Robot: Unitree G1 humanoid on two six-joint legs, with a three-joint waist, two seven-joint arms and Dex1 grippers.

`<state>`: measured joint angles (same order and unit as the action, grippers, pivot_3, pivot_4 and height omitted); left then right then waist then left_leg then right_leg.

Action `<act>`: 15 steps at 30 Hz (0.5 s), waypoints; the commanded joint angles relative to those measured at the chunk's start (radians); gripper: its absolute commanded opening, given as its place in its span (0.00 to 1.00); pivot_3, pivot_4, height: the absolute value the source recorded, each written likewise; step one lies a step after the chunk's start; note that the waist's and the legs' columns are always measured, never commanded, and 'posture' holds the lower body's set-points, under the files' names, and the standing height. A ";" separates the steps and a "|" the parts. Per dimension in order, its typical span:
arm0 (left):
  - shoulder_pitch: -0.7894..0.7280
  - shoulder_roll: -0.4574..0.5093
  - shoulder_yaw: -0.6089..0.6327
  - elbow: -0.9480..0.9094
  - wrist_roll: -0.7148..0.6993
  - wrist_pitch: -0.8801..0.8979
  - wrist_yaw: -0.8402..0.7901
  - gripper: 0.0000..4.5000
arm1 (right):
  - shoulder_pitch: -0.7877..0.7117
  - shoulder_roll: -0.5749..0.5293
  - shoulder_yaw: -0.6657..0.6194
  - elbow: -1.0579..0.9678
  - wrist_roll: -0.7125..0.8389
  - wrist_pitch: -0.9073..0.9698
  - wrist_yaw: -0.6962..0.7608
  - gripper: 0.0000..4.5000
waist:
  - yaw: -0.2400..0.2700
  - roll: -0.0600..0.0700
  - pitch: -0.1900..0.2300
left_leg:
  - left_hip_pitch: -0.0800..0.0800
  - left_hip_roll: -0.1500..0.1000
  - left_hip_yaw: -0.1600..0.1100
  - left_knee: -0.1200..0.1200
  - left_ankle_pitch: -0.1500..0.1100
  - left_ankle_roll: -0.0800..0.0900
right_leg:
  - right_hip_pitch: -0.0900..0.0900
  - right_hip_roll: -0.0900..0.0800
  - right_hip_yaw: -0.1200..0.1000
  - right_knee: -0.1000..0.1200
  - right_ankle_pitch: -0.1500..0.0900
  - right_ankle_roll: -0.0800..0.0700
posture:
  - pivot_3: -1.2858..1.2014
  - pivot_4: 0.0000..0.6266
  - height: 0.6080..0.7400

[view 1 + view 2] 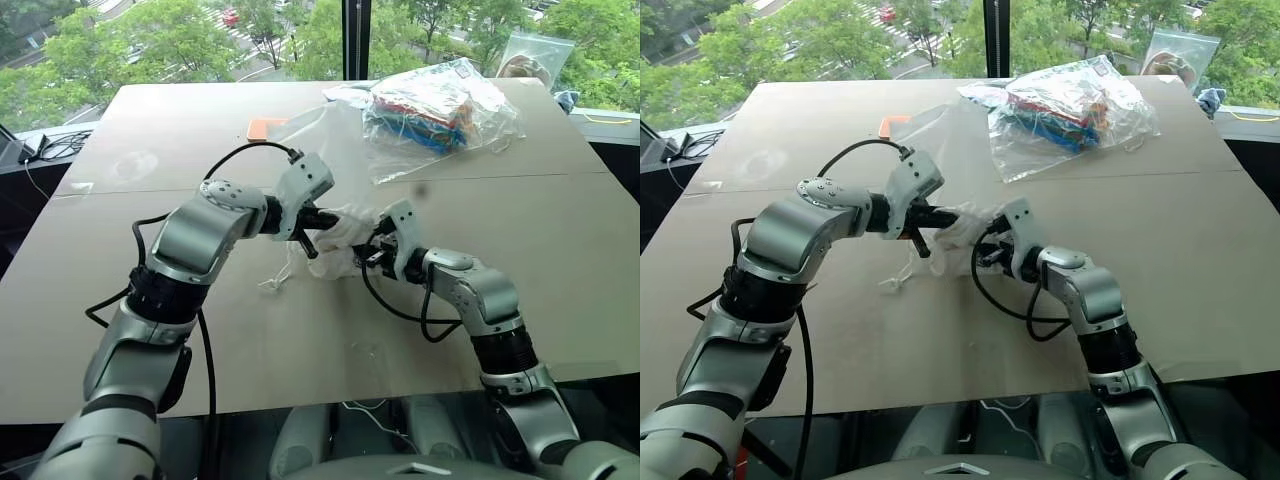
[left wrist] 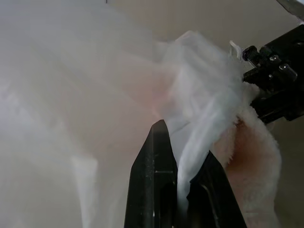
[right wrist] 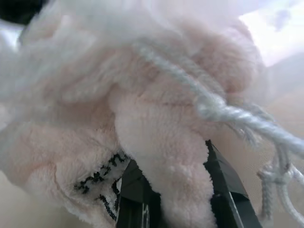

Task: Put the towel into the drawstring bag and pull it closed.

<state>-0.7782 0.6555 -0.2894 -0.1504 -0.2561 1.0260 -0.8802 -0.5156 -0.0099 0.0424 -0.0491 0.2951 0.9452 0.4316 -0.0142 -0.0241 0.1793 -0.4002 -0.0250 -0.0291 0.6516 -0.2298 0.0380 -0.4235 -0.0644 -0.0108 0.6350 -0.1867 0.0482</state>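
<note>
Upper-floor lab: table (image 1: 300,340) by window (image 1: 150,40)

The two head views look forward and down over the table (image 1: 300,340) from nearly one position. Each wrist view looks along its own fingers at very close range; all views share the towel (image 3: 156,137).

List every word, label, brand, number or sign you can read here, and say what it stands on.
None can be read.
Black printed mark on the towel: lettering, too blurred and folded to make out.
Bag of colourful items: any print on it is too small to tell.
</note>
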 commanded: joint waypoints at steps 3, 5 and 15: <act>-0.004 0.034 -0.020 -0.021 0.015 -0.036 -0.012 0.00 | -0.040 0.061 -0.161 -0.035 0.085 0.092 -0.130 0.01 | 0.000 0.000 0.000 | 0.000 0.000 0.000 0.000 0.000 0.000 | -0.001 0.000 0.000 0.000 0.000 0.000 | 0.52 0.24 1.00; -0.013 0.044 -0.028 -0.002 0.036 -0.074 -0.009 0.00 | -0.038 0.044 -0.150 -0.036 0.076 0.102 -0.149 0.01 | 0.000 0.000 0.000 | 0.000 0.000 0.000 0.000 0.000 0.000 | -0.001 0.000 0.000 0.000 0.000 0.000 | 0.52 0.24 1.00; -0.084 -0.081 0.084 0.078 0.091 -0.253 0.156 0.00 | -0.060 0.055 -0.093 -0.028 0.099 0.070 -0.165 0.01 | -0.005 0.000 0.000 | -0.001 0.000 0.001 0.000 0.000 0.000 | -0.002 0.000 0.000 0.000 0.000 0.000 | 0.52 0.24 1.00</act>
<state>-0.8326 0.5783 -0.2422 -0.0636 -0.1764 0.8082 -0.7514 -0.5414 0.0227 -0.0244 -0.0617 0.3642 1.0345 0.2845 -0.0188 -0.0237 0.1796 -0.4008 -0.0251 -0.0277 0.6510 -0.2298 0.0380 -0.4255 -0.0643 -0.0099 0.6359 -0.1867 0.0484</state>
